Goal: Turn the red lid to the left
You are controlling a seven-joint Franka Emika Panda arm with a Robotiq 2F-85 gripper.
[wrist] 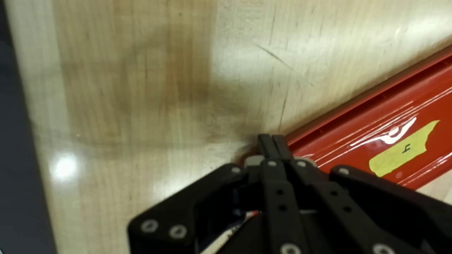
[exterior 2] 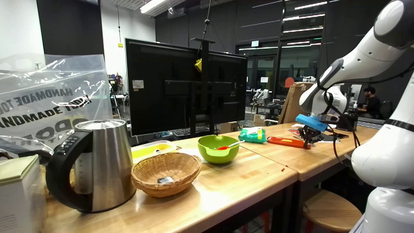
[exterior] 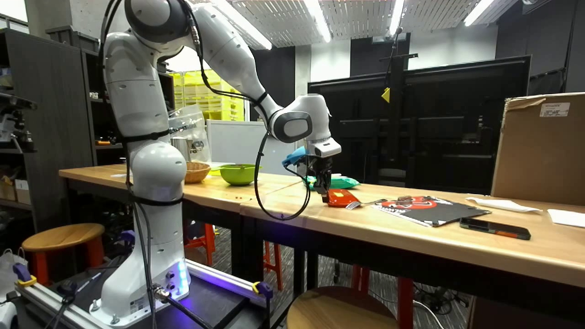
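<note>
The pincer (wrist: 271, 136) is holding its tips together at one end of the red lid (wrist: 374, 120) lying on the surface (wrist: 159, 88), contact unclear. Turning it well is probably requiring low, gentle sideways pressure there. Farther right, an exterior view is showing a fork (exterior: 360, 204) that the wrist view is omitting.

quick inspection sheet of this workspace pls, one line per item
Surface: wooden tabletop, fine scratches in the wrist view
Job's things: red lid, lying flat, yellow tape on it
Clutter: green bowl, wicker basket, kettle, green packet, fork, phone
End effector: shut, at one end of the lid; contact unclear
Cables: black cable, hanging in a loop beside the end effector in an exterior view
Surroundings: large black screen, cardboard box, wooden stool
</note>
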